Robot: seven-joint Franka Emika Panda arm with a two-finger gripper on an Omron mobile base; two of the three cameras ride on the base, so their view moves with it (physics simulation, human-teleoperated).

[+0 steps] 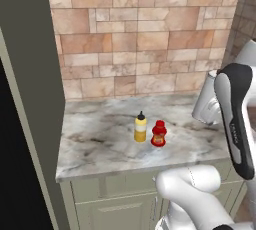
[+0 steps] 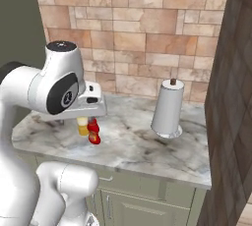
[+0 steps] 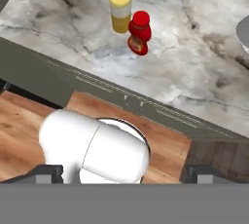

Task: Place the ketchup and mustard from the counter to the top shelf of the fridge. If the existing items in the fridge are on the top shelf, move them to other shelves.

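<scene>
The mustard [image 1: 140, 129], a slim yellow bottle with a black nozzle, stands upright on the marbled counter [image 1: 100, 144]. The squat red ketchup [image 1: 159, 134] stands just to its right. In the hand view the mustard [image 3: 120, 11] and ketchup [image 3: 139, 35] lie far ahead at the top, beyond the counter [image 3: 194, 72] front edge. My gripper [image 3: 125, 173] is open, its fingertips [image 3: 48, 172] wide apart with nothing between them, and it hangs high over that edge. From the right base my hand partly covers the mustard [image 2: 82, 127] and ketchup [image 2: 93, 132]. The fridge's top shelf, other shelves and existing items are out of view.
A paper towel roll [image 2: 167, 108] stands on the counter to the right of the bottles. A tall dark panel [image 1: 30, 89] closes the counter's left end. A tiled wall [image 1: 145, 34] runs behind, and wooden floor [image 3: 29, 121] lies below the cabinet fronts.
</scene>
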